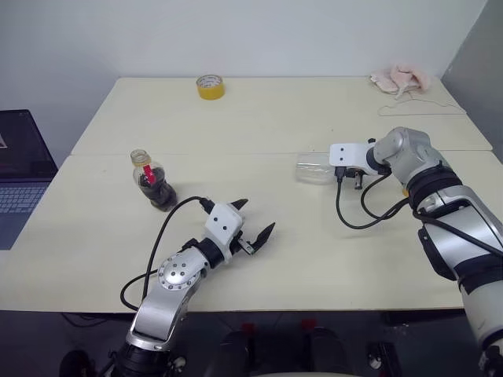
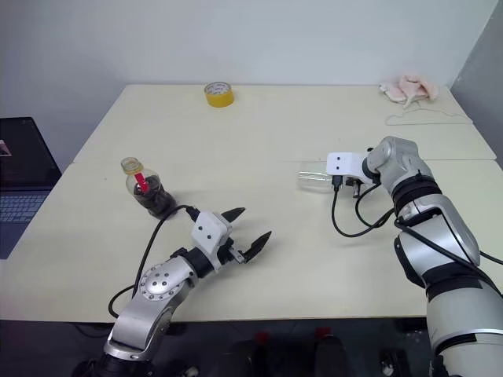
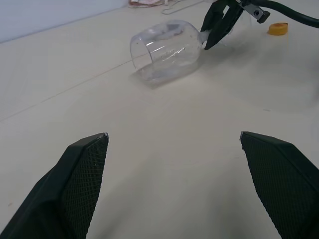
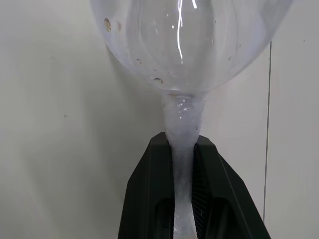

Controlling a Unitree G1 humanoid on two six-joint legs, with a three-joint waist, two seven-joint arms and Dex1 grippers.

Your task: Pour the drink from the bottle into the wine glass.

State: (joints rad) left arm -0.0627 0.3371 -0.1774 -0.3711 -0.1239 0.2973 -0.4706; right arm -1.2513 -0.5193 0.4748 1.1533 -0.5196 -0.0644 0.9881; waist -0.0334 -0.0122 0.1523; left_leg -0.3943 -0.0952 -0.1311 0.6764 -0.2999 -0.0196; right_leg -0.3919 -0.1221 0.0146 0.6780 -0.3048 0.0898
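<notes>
The wine glass [image 1: 314, 170] lies on its side on the table, right of centre, with its empty bowl pointing left. My right gripper [image 4: 183, 142] is shut on its thin stem [image 4: 182, 119], just behind the bowl [image 3: 164, 50]. The bottle [image 1: 151, 179] stands at the left of the table with its mouth open. It carries a red neck label, and the dark drink [image 1: 163, 195] fills its lower part. My left gripper [image 1: 258, 214] hovers open and empty near the front edge, between the bottle and the glass, pointing toward the glass.
A yellow tape roll [image 1: 210, 86] sits at the back of the table. A pink cloth [image 1: 401, 78] and a wire hanger [image 1: 420, 108] lie at the back right. A laptop [image 1: 20, 177] stands off the table's left side. A small orange-yellow cap-like piece [image 3: 278, 29] lies beyond the right gripper.
</notes>
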